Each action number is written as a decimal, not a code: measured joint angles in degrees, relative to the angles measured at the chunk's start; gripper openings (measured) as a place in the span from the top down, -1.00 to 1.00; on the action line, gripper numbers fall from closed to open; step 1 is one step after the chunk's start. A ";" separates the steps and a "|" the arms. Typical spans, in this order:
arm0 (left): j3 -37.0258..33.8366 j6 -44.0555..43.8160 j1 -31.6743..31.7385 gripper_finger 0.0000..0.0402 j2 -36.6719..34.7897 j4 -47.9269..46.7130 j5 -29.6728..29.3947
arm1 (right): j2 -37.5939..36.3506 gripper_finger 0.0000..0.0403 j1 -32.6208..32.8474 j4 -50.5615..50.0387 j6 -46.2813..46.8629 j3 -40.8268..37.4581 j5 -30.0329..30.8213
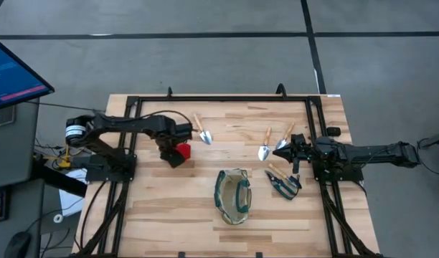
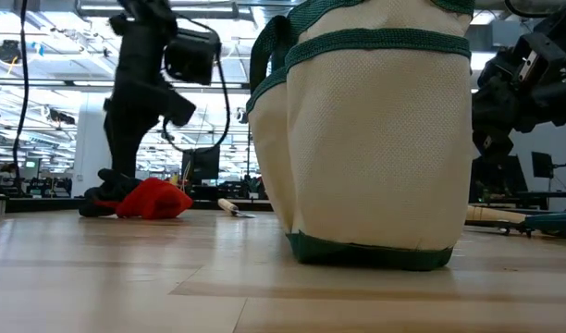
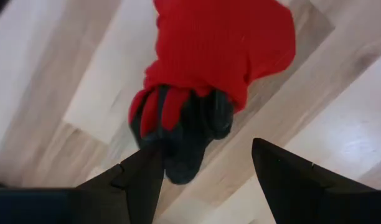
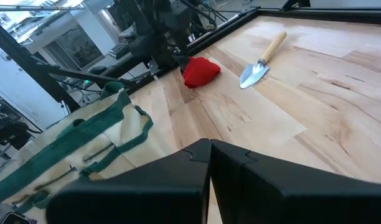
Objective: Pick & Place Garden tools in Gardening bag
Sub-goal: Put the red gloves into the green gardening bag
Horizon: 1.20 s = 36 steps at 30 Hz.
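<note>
On the pale wooden bench (image 1: 169,215) we count one oval tote bag (image 1: 232,196), cream fabric with green trim, standing nearest us. Beside it lie one pair of dark-handled shears (image 1: 282,181) and two wooden-handled trowels (image 1: 265,146). A third trowel (image 1: 202,130) lies farther left. Our left end effector (image 3: 206,171) hangs open over one red and dark glove (image 1: 179,152). Our right end effector (image 4: 209,155), fingers together, hovers near the pair.

no readable text, labels or numbers

Red and dark, seemingly a glove (image 3: 209,68); cream bag (image 2: 375,139) trimmed green; pale striped wooden table (image 1: 227,136).
</note>
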 joint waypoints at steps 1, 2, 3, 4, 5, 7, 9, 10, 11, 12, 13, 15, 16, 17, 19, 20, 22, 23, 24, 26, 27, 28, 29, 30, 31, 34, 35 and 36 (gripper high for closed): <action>-1.50 0.23 0.00 -0.20 -0.48 2.29 0.00 | 0.00 1.00 -0.02 -0.11 0.00 0.01 -0.01; -3.01 0.53 0.00 -0.20 -0.93 4.32 -0.44 | 0.00 1.00 -0.02 -0.63 0.00 0.00 -0.02; -4.40 0.68 0.00 -0.20 -1.15 5.90 -1.32 | 0.00 1.00 -0.10 -1.06 -0.02 0.00 -0.02; -5.66 0.70 0.00 -0.20 -1.28 7.72 -2.09 | 0.05 1.00 -0.18 -1.15 -0.01 0.02 0.00; -6.80 0.80 0.01 -0.20 -1.38 8.99 -2.61 | 0.07 1.00 -0.20 -1.37 -0.01 0.01 -0.02; -8.82 0.86 0.12 -0.20 -1.19 10.88 -2.70 | 0.09 1.00 -0.20 -1.51 0.00 0.00 -0.01; -10.75 0.86 0.12 -0.20 -0.71 12.17 -2.57 | 0.11 1.00 -0.20 -1.51 0.00 0.02 0.00; -11.66 0.83 0.07 -0.20 -0.30 12.86 -2.48 | 0.09 1.00 -0.20 -1.51 0.00 0.01 0.00; -12.66 0.59 0.07 -0.20 -0.07 13.91 -2.62 | 0.11 1.00 -0.20 -1.51 0.00 0.02 -0.02; -13.70 0.40 0.11 -0.20 0.04 14.99 -2.70 | 0.11 1.00 -0.20 -1.51 -0.01 0.01 -0.01; -14.38 0.21 0.09 -0.19 0.32 16.04 -2.78 | 0.09 1.00 -0.20 -1.51 0.00 0.02 -0.02; -15.31 0.12 0.08 -0.11 0.36 17.03 -2.68 | 0.11 1.00 -0.20 -1.51 -0.02 0.00 -0.02; -15.56 0.05 0.09 -0.04 0.36 17.24 -2.79 | 0.10 1.00 -0.20 -1.51 -0.01 0.01 -0.01; -15.60 0.01 0.07 0.06 0.38 17.36 -3.04 | 0.11 1.00 -0.20 -1.51 -0.01 0.01 -0.02; -15.56 -0.67 0.09 0.31 0.00 17.42 -3.74 | 0.11 1.00 -0.20 -1.51 -0.02 0.00 -0.01; -15.62 -1.30 0.11 0.46 -0.38 17.43 -4.13 | 0.11 1.00 -0.20 -1.51 0.00 0.00 0.00; -15.63 -2.79 0.11 0.78 -1.35 17.37 -4.38 | 0.11 1.00 -0.20 -1.51 -0.02 0.00 0.00; -15.75 -4.05 0.09 0.82 -2.02 17.40 -4.44 | 0.11 1.00 -0.20 -1.51 -0.01 0.01 -0.01; -15.86 -5.49 0.09 0.82 -2.93 17.40 -4.35 | 0.11 1.00 -0.20 -1.51 -0.01 0.00 -0.01; -15.28 -8.12 0.00 0.82 -4.78 17.79 -2.97 | 0.11 1.00 -0.20 -1.51 0.00 0.01 -0.01; -14.74 -9.30 -0.06 0.82 -6.17 18.06 -2.54 | 0.11 1.00 -0.20 -1.51 -0.01 0.00 0.00; -14.00 -10.37 -0.04 0.82 -7.59 18.02 -2.15 | 0.11 1.00 -0.20 -1.51 -0.02 0.00 -0.02; -13.07 -11.31 -0.15 0.82 -9.00 18.10 -2.19 | 0.11 1.00 -0.20 -1.51 0.00 0.00 -0.01; -12.24 -12.30 -0.41 0.82 -10.34 18.31 -2.39 | 0.11 1.00 -0.20 -1.51 -0.02 0.01 -0.01; -11.21 -13.26 -0.67 0.82 -11.72 18.06 -2.62 | 0.11 1.00 -0.20 -1.49 0.00 0.02 0.00; -7.41 -16.36 -1.47 0.82 -15.85 18.32 -3.00 | 0.11 1.00 -0.20 -1.47 0.00 0.00 0.00; -5.96 -17.50 -1.73 0.82 -16.95 18.31 -3.39 | 0.10 1.00 -0.20 -1.46 0.00 0.00 -0.01; -4.55 -18.40 -2.12 0.82 -18.03 18.47 -3.73 | 0.11 1.00 -0.20 -1.46 -0.01 0.02 0.00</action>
